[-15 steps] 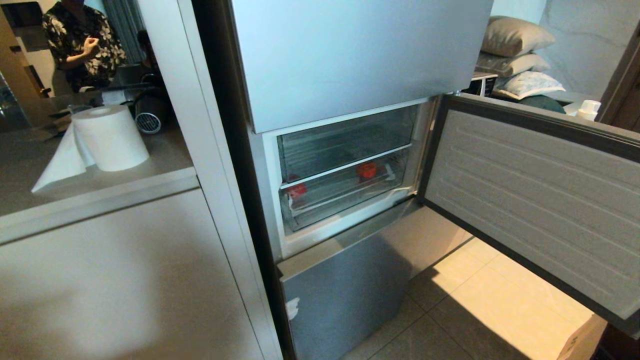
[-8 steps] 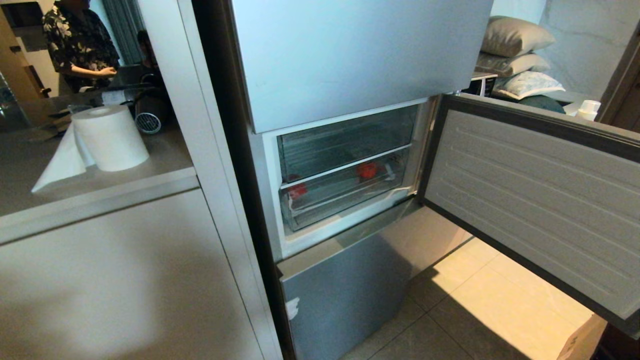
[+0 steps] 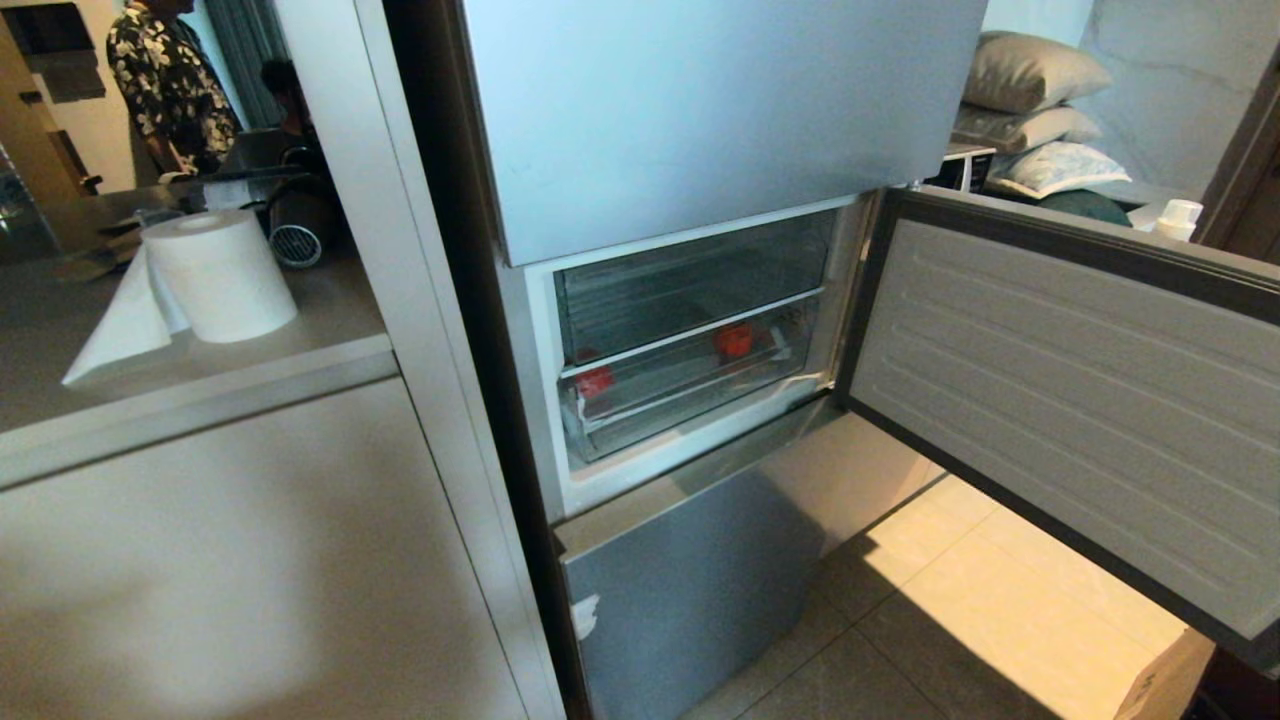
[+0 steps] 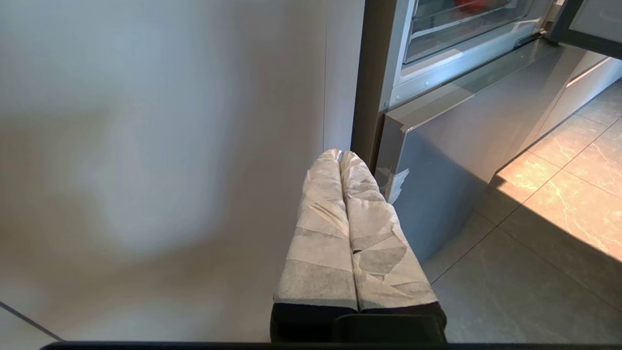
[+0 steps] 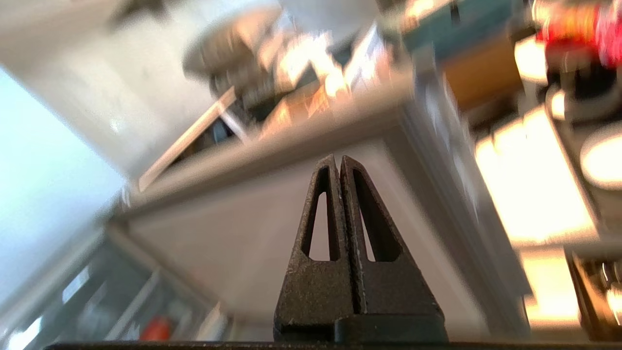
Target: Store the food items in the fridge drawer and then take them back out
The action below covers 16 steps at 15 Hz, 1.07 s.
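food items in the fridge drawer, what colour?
Red to orange-red. The food items show best in the head view, seen through the clear front of the fridge drawer.

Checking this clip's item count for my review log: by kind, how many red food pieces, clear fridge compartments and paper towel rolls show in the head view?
Red food items: 2, one at the left and one at the right, behind the clear fronts
Clear fridge compartments: 2, the upper compartment and the fridge drawer below it
Paper towel rolls: 1
Total: 5

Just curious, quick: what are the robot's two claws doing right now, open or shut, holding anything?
Left gripper: shut, holding nothing.
Right gripper: shut, holding nothing.
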Tool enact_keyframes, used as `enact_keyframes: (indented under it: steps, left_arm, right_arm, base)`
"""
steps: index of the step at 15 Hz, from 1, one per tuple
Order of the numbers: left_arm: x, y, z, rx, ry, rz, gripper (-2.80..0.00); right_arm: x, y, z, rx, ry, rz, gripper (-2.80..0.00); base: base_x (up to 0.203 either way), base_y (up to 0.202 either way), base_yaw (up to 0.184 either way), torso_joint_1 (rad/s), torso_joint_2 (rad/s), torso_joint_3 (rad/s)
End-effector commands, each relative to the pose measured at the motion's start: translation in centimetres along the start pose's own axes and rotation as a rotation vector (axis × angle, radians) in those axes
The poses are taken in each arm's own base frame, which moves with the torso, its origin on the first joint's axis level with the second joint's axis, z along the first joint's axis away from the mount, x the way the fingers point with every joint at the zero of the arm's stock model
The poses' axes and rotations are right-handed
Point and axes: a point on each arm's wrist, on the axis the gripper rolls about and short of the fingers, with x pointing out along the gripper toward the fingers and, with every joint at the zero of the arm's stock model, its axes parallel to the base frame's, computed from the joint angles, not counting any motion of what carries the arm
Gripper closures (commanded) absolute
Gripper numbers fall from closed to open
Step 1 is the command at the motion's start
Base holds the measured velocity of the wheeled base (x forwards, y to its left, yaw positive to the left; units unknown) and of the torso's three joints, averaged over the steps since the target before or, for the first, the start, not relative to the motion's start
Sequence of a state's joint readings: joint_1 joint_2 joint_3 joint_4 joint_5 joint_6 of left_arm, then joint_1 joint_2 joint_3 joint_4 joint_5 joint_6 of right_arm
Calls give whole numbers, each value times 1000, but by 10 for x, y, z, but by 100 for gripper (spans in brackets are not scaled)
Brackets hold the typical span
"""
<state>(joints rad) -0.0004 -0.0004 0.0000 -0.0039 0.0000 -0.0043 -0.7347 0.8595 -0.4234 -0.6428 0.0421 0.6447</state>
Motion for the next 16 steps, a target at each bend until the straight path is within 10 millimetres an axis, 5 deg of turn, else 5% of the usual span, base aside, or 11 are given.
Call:
enact_keyframes:
  steps: [1, 8, 16]
  left_arm:
    - [0, 0, 0, 0, 1, 0, 0]
    - [0, 0, 0, 0, 1, 0, 0]
    - [0, 0, 0, 0, 1, 0, 0]
  right_arm:
    - [28, 0, 8, -8, -28, -11, 0]
    - [76, 16, 49, -93, -140, -1, 0]
    - [82, -33, 71, -81, -182, -172, 0]
  base:
    - [0, 0, 0, 0, 0, 0]
    - [0, 0, 0, 0, 0, 0]
    - [0, 0, 0, 0, 0, 0]
